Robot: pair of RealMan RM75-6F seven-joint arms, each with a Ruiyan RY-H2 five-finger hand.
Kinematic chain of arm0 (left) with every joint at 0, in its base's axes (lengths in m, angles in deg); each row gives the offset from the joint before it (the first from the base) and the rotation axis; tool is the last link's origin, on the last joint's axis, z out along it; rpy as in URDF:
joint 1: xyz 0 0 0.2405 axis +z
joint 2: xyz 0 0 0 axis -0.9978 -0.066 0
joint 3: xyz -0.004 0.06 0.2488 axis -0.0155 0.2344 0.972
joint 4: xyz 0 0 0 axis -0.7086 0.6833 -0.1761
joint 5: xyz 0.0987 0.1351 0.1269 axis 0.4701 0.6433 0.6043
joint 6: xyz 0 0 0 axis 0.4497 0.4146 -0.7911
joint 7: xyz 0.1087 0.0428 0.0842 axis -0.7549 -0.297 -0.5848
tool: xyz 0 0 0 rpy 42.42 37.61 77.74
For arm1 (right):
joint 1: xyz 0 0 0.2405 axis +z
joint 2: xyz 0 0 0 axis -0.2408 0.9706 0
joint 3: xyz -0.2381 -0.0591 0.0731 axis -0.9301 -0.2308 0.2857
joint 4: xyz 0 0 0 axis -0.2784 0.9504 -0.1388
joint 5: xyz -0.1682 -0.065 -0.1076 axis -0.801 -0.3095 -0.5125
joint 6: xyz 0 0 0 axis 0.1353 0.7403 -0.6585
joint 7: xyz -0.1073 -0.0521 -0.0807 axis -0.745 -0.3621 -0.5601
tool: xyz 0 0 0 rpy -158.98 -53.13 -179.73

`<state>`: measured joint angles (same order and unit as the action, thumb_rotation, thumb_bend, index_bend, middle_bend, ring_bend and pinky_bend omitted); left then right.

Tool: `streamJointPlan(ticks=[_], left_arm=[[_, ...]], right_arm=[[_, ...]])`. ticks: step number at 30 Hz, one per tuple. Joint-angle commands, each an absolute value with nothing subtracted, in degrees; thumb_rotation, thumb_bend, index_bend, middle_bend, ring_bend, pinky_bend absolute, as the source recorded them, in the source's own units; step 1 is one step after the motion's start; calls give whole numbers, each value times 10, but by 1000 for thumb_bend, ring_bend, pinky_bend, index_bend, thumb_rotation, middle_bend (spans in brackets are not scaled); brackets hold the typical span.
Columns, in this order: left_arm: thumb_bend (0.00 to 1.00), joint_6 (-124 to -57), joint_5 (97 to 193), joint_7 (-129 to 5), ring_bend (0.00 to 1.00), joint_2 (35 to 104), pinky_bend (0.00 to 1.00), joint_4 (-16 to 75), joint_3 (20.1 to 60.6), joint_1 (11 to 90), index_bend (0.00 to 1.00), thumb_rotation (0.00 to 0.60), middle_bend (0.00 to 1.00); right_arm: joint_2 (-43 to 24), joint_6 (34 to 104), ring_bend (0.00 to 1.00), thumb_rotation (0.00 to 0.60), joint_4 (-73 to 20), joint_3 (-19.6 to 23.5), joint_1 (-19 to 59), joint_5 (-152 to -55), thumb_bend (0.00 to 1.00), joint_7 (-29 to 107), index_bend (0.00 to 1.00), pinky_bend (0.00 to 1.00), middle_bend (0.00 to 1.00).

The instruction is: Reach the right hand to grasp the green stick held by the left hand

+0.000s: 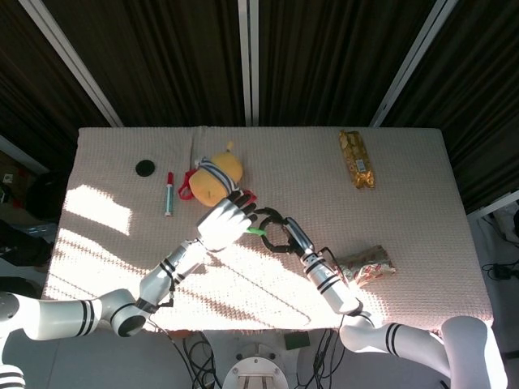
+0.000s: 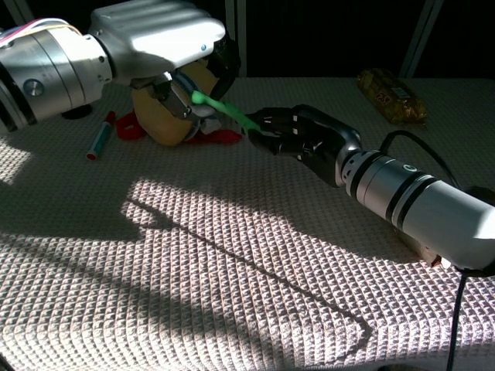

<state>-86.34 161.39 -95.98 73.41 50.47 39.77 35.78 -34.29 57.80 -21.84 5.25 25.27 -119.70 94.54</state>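
My left hand hovers over the middle of the table and grips a thin green stick. The stick slopes down to the right from its fingers. My right hand faces the left hand from the right. Its thumb and fingers curl around the stick's free end, and in the head view they form a closed ring there. The stick's tip is hidden between those fingers.
A yellow plush toy lies just behind the left hand. A red marker and a black disc lie to the left. A gold snack pack lies at the far right, and a wrapped packet beside my right forearm.
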Motion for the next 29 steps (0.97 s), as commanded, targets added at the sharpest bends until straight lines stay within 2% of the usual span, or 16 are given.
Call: streamJointPlan(ticks=[1, 14, 23, 29], left_arm=[[346, -868, 1616, -957, 262, 738, 324, 502, 399, 361, 621, 600, 399], [347, -914, 1654, -928, 262, 753, 324, 488, 398, 379, 628, 600, 401], [351, -985, 1681, -884, 262, 706, 324, 505, 401, 429, 629, 600, 404], [351, -1014, 1683, -852, 262, 678, 324, 507, 410, 465, 631, 600, 404]], right_arm=[[-340, 595, 0, 600, -228, 56, 244, -1189, 477, 913, 599, 0, 154], [-287, 621, 0, 600, -308, 61, 219, -1160, 477, 792, 639, 0, 154], [-202, 657, 0, 600, -370, 56, 172, -1152, 487, 753, 656, 0, 154], [-168, 688, 0, 600, -393, 56, 143, -1155, 487, 760, 657, 0, 154]])
